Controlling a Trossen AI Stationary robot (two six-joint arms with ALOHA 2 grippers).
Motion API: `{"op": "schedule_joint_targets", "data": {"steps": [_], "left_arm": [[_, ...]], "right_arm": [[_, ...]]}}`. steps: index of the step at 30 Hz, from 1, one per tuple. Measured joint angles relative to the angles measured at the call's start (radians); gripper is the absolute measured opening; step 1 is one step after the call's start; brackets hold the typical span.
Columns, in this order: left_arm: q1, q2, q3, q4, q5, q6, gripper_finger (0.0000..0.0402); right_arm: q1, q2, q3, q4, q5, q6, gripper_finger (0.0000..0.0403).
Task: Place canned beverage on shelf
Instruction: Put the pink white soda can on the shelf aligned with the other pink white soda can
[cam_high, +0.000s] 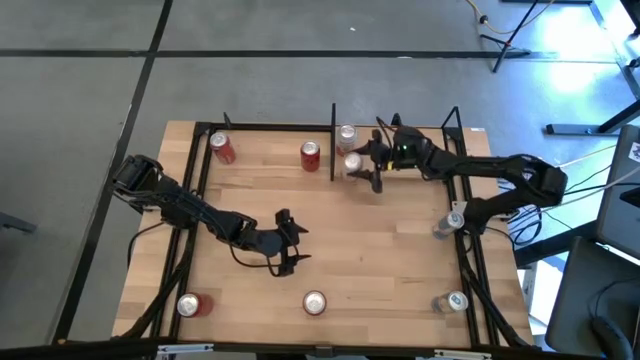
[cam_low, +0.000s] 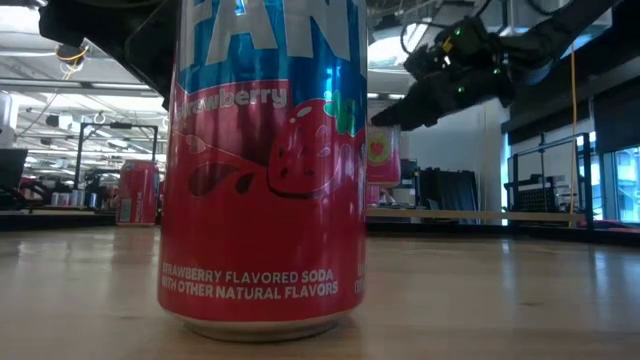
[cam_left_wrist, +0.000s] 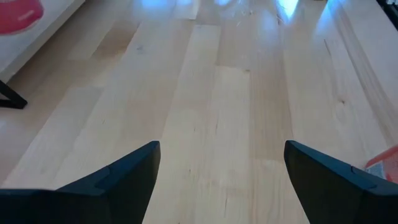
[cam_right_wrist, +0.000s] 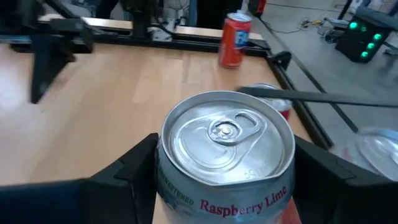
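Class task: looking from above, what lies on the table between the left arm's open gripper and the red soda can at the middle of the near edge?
Nothing: in the high view, only bare light-wood tabletop separates the left gripper from that red soda can.

A butcher-block table stands on a grey floor crossed by dark lines. Beyond the table's far right corner stand black stand legs. Off the table's edge sits a dark box with green lights.

A lab or workshop here: bare concrete floor around the table, stand legs and cables, ceiling lights behind the table.
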Motion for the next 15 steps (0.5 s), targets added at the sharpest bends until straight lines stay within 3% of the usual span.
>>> {"op": "schedule_joint_targets", "data": {"steps": [15], "left_arm": [[0.000,0.000,0.000,0.026,-0.002,0.001,0.0325]], "right_arm": [[-0.066,0.150,0.001,0.180,-0.008,0.035,0.0252]]}}
